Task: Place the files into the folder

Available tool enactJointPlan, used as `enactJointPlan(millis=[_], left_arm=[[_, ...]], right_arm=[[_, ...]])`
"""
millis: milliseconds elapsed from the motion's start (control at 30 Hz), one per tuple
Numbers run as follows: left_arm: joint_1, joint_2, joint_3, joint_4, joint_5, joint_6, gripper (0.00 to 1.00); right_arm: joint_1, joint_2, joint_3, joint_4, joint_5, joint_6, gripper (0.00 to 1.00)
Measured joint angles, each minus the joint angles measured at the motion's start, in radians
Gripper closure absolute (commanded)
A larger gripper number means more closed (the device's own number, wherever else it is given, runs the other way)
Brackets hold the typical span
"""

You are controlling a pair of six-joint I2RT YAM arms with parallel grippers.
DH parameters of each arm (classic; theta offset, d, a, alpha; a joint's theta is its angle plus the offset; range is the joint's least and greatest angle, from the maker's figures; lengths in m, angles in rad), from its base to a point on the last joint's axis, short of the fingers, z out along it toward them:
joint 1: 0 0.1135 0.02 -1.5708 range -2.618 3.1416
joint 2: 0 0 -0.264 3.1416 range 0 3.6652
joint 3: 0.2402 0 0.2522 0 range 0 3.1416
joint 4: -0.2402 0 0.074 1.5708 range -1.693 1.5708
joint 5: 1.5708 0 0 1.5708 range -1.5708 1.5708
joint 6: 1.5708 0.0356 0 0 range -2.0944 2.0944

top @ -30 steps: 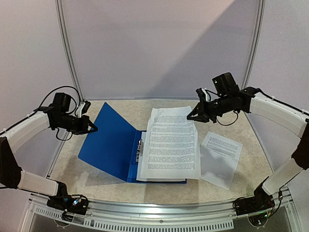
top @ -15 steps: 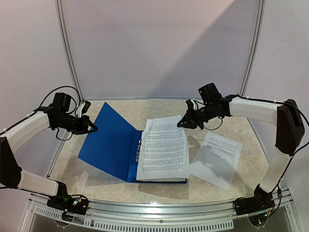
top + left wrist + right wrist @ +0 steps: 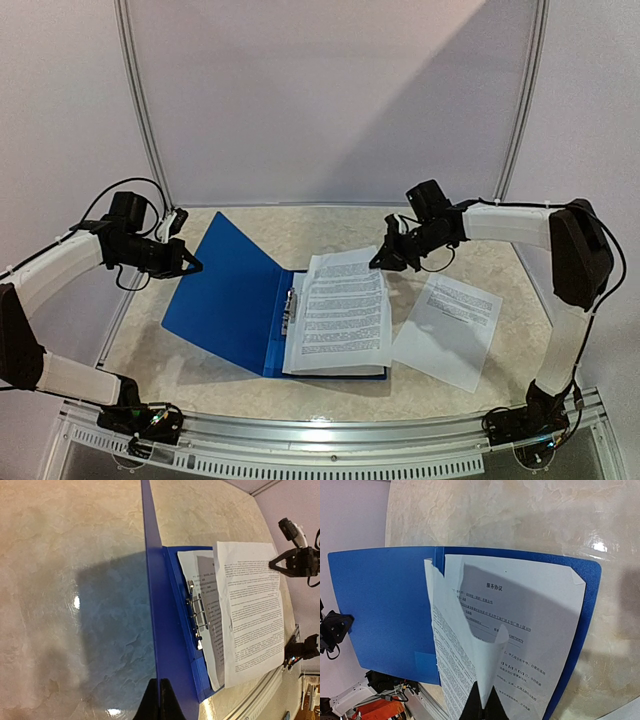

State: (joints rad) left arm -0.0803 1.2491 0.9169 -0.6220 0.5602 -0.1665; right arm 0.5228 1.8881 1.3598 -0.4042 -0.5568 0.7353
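The blue folder (image 3: 225,295) lies open, and my left gripper (image 3: 192,266) is shut on the outer edge of its cover, holding that cover raised at a slant. In the left wrist view the fingertips (image 3: 160,700) pinch the cover's thin edge (image 3: 152,630), with the metal clip (image 3: 196,615) at the spine. My right gripper (image 3: 378,262) is shut on the far right corner of one printed sheet (image 3: 345,310), which droops over the folder's right half. The right wrist view shows that sheet (image 3: 465,665) curling from the jaws (image 3: 485,706) above another sheet (image 3: 535,610) lying flat in the folder (image 3: 380,605).
A further printed sheet (image 3: 450,325) lies flat on the marbled table (image 3: 260,225), right of the folder. A metal rail (image 3: 330,425) runs along the near edge. Frame posts stand at the back corners.
My right gripper has carried its sheet left and lower, so the paper now hangs closer over the folder's right half. The left gripper and the raised cover have not moved.
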Motion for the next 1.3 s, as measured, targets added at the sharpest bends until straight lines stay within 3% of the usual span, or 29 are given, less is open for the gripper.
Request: enactJointPlan(millis=[1300], left_arm=[[0.0, 0.0, 0.0, 0.0, 0.0, 0.0, 1.0]], right_arm=[[-0.002, 0.214, 0.162, -0.03, -0.031, -0.04, 1.0]])
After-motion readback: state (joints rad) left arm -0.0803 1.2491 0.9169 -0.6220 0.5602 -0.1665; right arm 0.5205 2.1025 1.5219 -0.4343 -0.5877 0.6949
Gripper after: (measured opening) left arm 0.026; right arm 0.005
